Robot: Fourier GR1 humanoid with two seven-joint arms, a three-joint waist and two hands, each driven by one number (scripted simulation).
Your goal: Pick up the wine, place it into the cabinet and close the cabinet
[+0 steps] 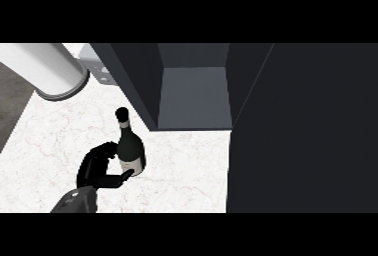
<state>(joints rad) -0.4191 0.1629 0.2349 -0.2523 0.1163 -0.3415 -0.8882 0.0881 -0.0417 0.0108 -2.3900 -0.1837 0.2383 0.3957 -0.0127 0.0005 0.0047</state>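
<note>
A dark wine bottle [130, 147] with a pale label and a white band at its neck is tilted, its neck toward the cabinet, over the white marble counter [184, 170]. My left hand [96, 167] comes in from the lower left. Its fingers curl against the bottle's left side and its thumb presses the lower body. The dark cabinet [196, 95] is just beyond and to the right of the bottle, open, with a grey inner floor showing. Its open door [303, 130] is the broad dark panel filling the right side. My right hand is out of view.
A large white cylinder [52, 70] with a grey rim slants in at the top left, above the counter, with a pale grey bracket [103, 75] beside it. The counter's left edge [16, 125] runs diagonally, with dark floor beyond it.
</note>
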